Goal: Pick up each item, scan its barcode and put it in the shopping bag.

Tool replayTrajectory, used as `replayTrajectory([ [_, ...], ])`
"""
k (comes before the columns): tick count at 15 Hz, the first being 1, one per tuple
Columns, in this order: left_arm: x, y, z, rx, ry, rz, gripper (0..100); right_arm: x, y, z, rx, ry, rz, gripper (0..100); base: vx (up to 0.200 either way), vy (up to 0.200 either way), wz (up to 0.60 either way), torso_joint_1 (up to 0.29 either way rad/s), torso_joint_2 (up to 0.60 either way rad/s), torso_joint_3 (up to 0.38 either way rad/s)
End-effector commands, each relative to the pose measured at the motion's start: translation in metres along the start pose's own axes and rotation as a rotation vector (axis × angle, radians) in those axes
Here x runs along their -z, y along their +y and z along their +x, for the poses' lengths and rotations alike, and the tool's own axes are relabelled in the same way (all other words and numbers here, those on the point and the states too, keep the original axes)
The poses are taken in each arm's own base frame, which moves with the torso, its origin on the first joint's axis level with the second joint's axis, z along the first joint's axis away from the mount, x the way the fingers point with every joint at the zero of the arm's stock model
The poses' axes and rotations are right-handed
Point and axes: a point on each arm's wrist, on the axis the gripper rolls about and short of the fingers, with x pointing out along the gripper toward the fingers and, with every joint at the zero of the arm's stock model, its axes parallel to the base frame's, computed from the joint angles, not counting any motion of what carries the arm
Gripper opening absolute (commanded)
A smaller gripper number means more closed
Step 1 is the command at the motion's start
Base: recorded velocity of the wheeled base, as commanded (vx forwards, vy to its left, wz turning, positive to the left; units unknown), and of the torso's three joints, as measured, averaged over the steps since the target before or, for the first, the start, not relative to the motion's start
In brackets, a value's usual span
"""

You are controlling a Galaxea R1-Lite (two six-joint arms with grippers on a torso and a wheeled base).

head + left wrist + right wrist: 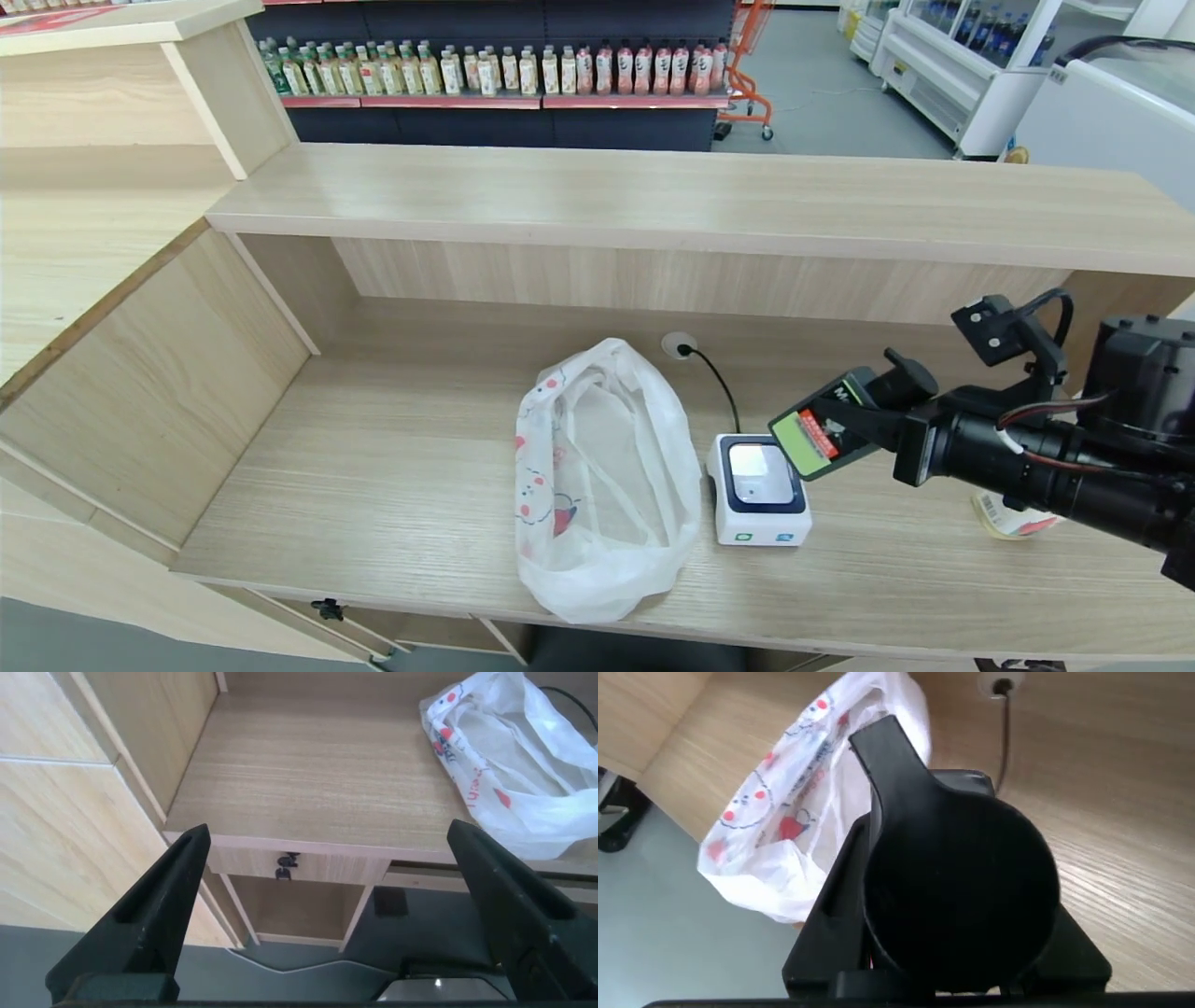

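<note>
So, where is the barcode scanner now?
In the head view, the barcode scanner sits on the counter, right of centre, immediately right of the shopping bag.

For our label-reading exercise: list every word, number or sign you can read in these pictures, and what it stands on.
No text can be read.
Box in the right gripper: label print, blurred.
Shopping bag: red cartoon print, no legible words.
Scanner: two small icons, unreadable.
Package on the counter: barcode, digits too small.
Shelf bottles: labels too small.
</note>
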Motion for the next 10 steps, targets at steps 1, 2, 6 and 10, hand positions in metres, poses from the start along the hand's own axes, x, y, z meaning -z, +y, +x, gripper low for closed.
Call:
replayTrajectory([
  [1, 0.0, 0.0, 0.0, 0.0, -0.001, 0.0, 100, -0.002, 0.007, 0.002, -0.028, -0.007, -0.008, 0, 0.0, 0.2, 0.0, 0.002, 0.0, 0.002],
  [2, 0.0, 0.0, 0.0, 0.0, -0.001, 0.0, 100, -0.002, 0.013, 0.004, -0.052, -0.004, -0.012, 0, 0.0, 0.2, 0.0, -0.007, 0.0, 0.007],
  [6, 0.0, 0.0, 0.0, 0.0, -0.001, -0.004, 100, 0.016, 0.023, 0.022, -0.112, 0.062, -0.129, 0, 0.0, 0.1, 0.0, 0.001, 0.0, 0.001],
  [10, 0.0, 0.0, 0.0, 0.0, -0.001, -0.004, 100, 0.035, 0.019, 0.048, -0.127, 0.023, -0.226, 0, 0.0, 0.0, 0.0, 0.0, 0.0, 0.0],
])
